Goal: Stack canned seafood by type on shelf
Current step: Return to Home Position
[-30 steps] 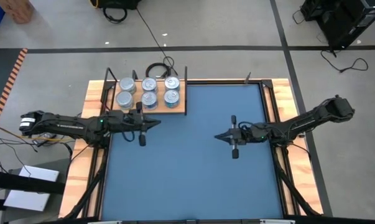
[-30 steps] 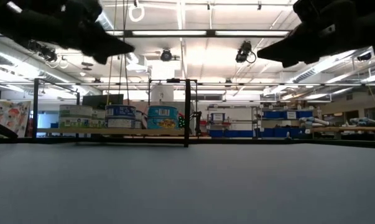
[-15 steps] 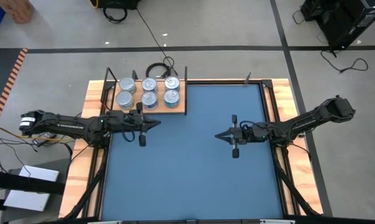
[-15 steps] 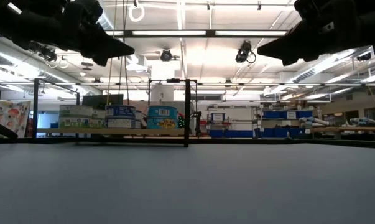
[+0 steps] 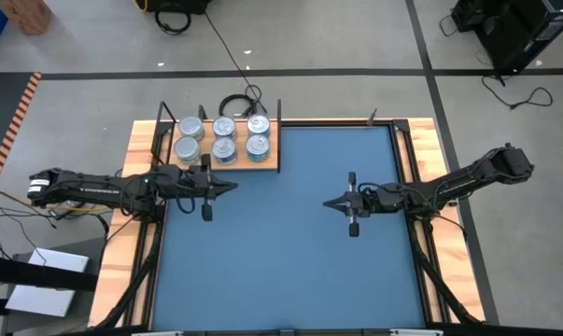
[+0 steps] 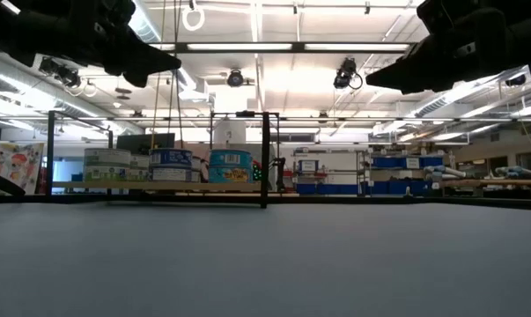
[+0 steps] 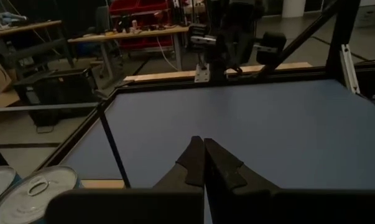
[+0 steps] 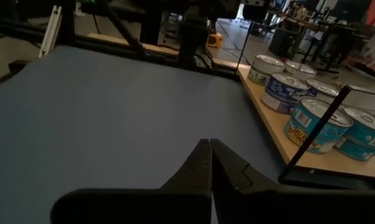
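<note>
Tins [image 5: 224, 147] sat stacked on the shelf [image 5: 273, 151], far left corner; left gripper [image 5: 231, 186] hung clenched empty just beside it, right gripper [image 5: 328, 203] likewise over the mat [image 5: 281, 261]; a careless swing home could've clipped an upright [image 6: 265, 158], toppling stacks.

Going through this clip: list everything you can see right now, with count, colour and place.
Cans: six silver lids seen from above, in two rows of three on the shelf; the sides are pale, blue and teal. I cannot count how many lie beneath.
Shelf: one, a light-brown board with black uprights, at the table's upper left in the high view.
Mat: one, blue, covering most of the table.
Table: one, with a light wood rim around the mat.
Cable: one black coil, on the floor behind the shelf.
Left gripper: shut and empty, over the mat beside the shelf.
Right gripper: shut and empty, over the mat's right half.
</note>
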`<state>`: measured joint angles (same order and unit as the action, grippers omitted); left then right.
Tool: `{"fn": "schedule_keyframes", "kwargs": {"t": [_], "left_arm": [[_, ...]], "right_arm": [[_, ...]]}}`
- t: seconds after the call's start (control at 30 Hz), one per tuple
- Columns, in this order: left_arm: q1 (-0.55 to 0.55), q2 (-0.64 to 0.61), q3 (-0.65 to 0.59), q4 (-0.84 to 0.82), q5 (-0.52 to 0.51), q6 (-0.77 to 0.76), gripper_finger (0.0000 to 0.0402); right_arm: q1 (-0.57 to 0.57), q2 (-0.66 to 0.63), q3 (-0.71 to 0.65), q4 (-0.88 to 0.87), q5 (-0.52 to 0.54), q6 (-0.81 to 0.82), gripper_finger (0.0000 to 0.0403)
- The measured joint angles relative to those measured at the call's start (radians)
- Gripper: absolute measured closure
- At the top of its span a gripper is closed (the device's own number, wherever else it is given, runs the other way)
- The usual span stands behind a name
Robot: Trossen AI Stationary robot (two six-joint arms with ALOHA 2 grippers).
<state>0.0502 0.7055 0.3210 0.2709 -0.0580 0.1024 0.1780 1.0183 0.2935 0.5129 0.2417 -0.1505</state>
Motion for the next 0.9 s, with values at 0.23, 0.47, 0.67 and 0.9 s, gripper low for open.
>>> {"fn": "schedule_keyframes", "kwargs": {"t": [0.23,0.47,0.67,0.9], "left_arm": [[0.0,-0.046,0.0,-0.035,-0.005,0.012,0.04],[0.0,-0.074,0.0,-0.081,-0.01,0.018,0.0401],[0.0,-0.111,-0.094,0.07,-0.009,0.003,0.0401],[0.0,-0.201,-0.183,0.096,-0.009,-0.031,0.0401]], "right_arm": [[0.001,-0.074,-0.003,-0.072,-0.003,0.017,0.04],[0.012,-0.167,-0.17,0.112,-0.029,0.053,0.0401],[0.013,-0.283,-0.27,0.204,-0.029,0.052,0.0402],[0.019,-0.418,-0.288,0.113,-0.024,0.05,0.0402]]}}
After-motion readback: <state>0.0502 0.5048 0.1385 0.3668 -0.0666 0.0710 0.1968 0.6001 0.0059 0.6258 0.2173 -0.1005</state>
